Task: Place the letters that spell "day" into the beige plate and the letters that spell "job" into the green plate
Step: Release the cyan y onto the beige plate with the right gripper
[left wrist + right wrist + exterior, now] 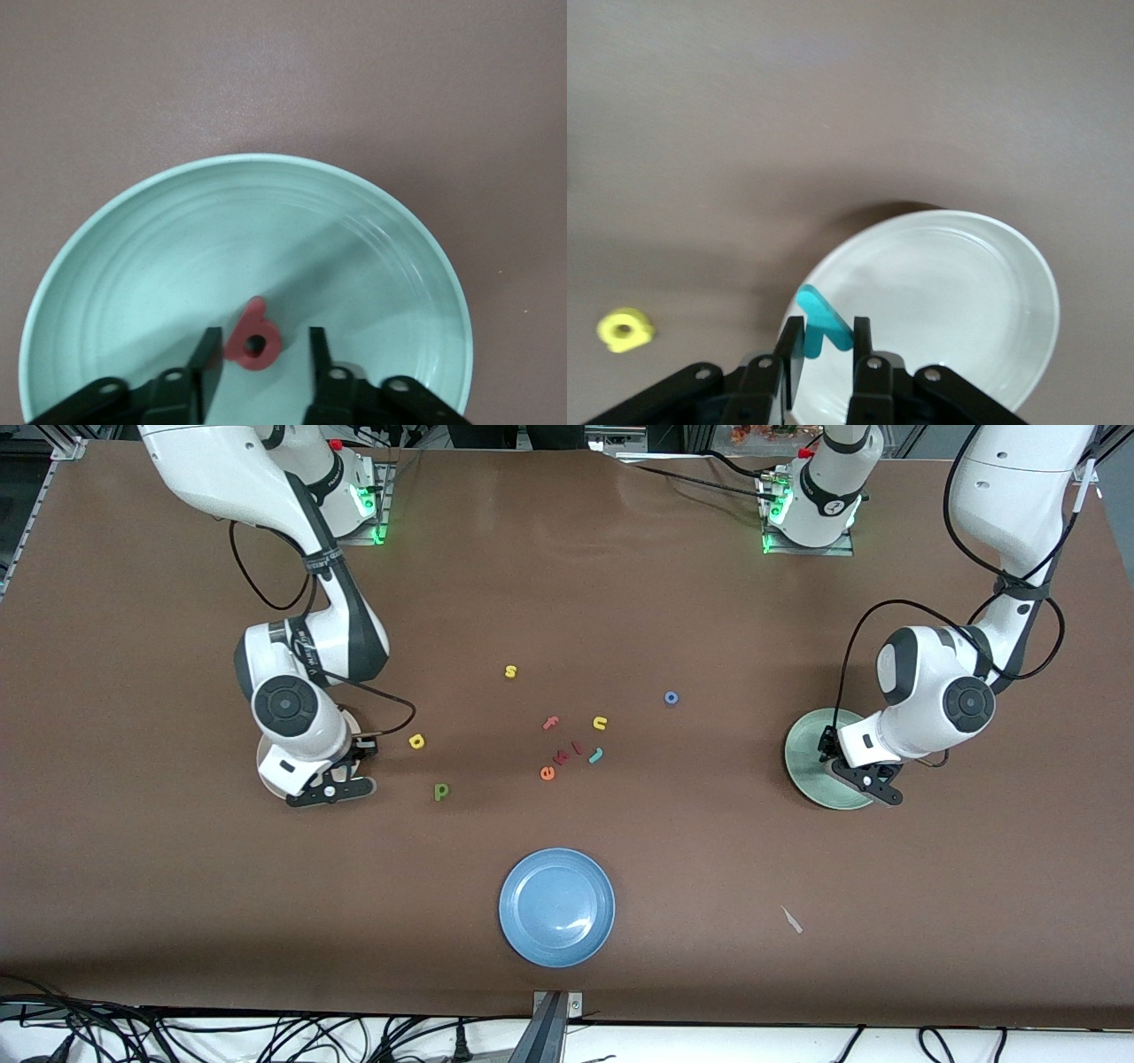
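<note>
- Left wrist view: the left gripper (257, 359) hangs low over the green plate (133, 239); its two fingers stand spread, with a gap only on the right side of the red "b" (253, 338); the letter looks to be lying in the plate, so this drop seems done; the good way to go on is to lift straight up and not bump the letter.
- In the right wrist view the right gripper (826, 350) is over the edge of the beige plate (966, 292); its fingers are pressed tight on the teal "y" (824, 320); I think it should move a bit more over the middle of the plate, go low, then let go, so the letter does not bounce off the rim.
- The yellow "a" (417, 740) and the green "d" (441, 791) lie on the table near the beige plate, waiting their turn.
- The blue "o" (671, 698) sits alone on the table, more toward the left arm's end; the teal "j" (596, 755) lies in the middle bunch, close to the yellow "u" (600, 724); pick it with care so the wrong letter does not come too.
</note>
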### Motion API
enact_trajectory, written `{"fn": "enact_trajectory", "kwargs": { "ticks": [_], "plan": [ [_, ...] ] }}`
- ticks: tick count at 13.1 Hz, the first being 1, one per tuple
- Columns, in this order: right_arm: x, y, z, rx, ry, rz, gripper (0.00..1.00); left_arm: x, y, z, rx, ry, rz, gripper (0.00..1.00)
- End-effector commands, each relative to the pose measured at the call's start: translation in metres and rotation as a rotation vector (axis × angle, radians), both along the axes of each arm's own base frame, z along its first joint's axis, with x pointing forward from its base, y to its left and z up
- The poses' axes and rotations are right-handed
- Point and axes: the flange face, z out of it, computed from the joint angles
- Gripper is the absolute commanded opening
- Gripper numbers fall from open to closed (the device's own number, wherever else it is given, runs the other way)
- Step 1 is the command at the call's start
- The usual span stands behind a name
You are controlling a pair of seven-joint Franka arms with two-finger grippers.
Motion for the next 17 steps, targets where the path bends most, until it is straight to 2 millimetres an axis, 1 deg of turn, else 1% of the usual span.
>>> {"fn": "enact_trajectory", "kwargs": {
  "ticks": [1, 2, 4, 6, 7, 8, 9, 11, 13, 14, 15, 16, 17],
  "plan": [
    [-0.004, -0.044, 0.003, 0.087, 0.052, 0.010, 0.17, 0.001, 0.002, 0.007, 0.008, -0.017, -0.025, 1.00],
    [-0.002, -0.058, 0.003, 0.123, 0.062, 0.026, 0.17, 0.001, 0.002, 0.007, 0.008, -0.017, -0.025, 1.00],
    [0.002, -0.083, 0.000, 0.137, 0.067, 0.031, 0.17, 0.001, 0.002, 0.008, 0.008, -0.019, -0.025, 1.00],
    [0.002, -0.086, -0.001, 0.137, 0.066, 0.026, 0.20, 0.001, 0.002, 0.009, 0.008, -0.017, -0.025, 1.00],
    [0.002, -0.086, -0.003, 0.136, 0.071, 0.025, 0.23, 0.001, 0.002, 0.010, 0.008, -0.019, -0.025, 1.00],
    [0.002, -0.088, -0.003, 0.139, 0.072, 0.019, 0.90, 0.002, 0.002, 0.012, 0.008, -0.022, -0.025, 1.00],
    [0.005, -0.088, 0.000, 0.139, 0.068, 0.028, 1.00, 0.002, 0.002, 0.014, 0.008, -0.020, -0.025, 1.00],
    [0.005, -0.084, 0.002, 0.141, 0.073, 0.036, 1.00, 0.004, 0.002, 0.027, 0.009, -0.042, -0.024, 1.00],
    [0.003, -0.074, 0.009, 0.149, 0.100, 0.034, 1.00, 0.005, -0.001, 0.055, 0.008, -0.043, -0.032, 1.00],
    [0.005, -0.069, 0.015, 0.165, 0.109, 0.022, 1.00, 0.004, -0.004, 0.069, 0.007, -0.031, -0.039, 1.00],
    [0.007, -0.059, 0.020, 0.199, 0.106, 0.010, 1.00, 0.003, -0.008, 0.081, 0.006, -0.036, -0.042, 1.00],
    [0.008, -0.048, 0.021, 0.224, 0.104, 0.001, 1.00, 0.002, -0.010, 0.090, 0.006, -0.034, -0.042, 1.00],
    [0.008, -0.045, 0.020, 0.226, 0.103, -0.003, 1.00, 0.000, -0.013, 0.100, 0.006, -0.028, -0.042, 1.00]
  ]
}}
